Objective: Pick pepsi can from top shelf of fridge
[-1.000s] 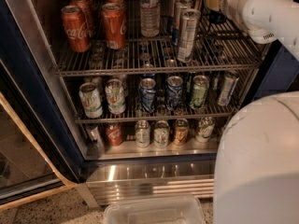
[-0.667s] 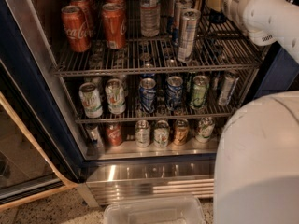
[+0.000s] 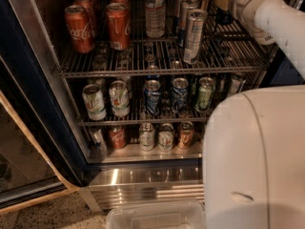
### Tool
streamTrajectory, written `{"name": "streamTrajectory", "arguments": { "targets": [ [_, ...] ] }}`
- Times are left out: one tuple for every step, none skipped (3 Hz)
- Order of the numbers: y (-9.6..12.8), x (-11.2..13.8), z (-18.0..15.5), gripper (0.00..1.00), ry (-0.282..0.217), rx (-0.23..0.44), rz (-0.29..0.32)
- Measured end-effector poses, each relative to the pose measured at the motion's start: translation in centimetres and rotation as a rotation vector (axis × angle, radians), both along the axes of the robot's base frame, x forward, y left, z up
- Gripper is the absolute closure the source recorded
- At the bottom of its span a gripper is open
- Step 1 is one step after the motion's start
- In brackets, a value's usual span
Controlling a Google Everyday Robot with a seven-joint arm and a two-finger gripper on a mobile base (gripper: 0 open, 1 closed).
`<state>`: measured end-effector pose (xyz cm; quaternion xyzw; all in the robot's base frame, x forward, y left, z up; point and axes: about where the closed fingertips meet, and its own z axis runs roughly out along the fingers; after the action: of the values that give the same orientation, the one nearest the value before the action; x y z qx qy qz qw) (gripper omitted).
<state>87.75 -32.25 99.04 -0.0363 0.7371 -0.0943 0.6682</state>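
The fridge (image 3: pixel 28 80) stands open with its dark blue frame on the left. Its top shelf (image 3: pixel 162 67) is a chrome wire rack. My white arm reaches in from the upper right. The gripper (image 3: pixel 222 5) is at the shelf's back right, in shadow. A dark can-like shape (image 3: pixel 224 16) sits right at the gripper. It may be the pepsi can, but I see no logo. I cannot tell whether the gripper touches it.
On the top shelf stand red Coca-Cola cans (image 3: pixel 80 28), a water bottle (image 3: pixel 155 12) and slim silver cans (image 3: pixel 194 36). Lower racks hold green, blue (image 3: pixel 152 97) and other cans. My white robot body (image 3: pixel 257 156) fills the lower right. A clear bin (image 3: pixel 157 217) lies on the floor.
The arm has shifted noticeably at the top shelf's back right. The cans stand as before.
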Motion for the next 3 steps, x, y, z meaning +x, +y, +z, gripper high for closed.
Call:
{"name": "streamTrajectory", "arguments": {
  "targets": [
    [-0.8,1.5,-0.2,0.28,-0.011,0.004,-0.021],
    [-0.8,3.0,0.4,0.28,-0.042,0.012,-0.019],
    [-0.5,3.1,0.4,0.28,-0.044,0.017,-0.013]
  ]
}}
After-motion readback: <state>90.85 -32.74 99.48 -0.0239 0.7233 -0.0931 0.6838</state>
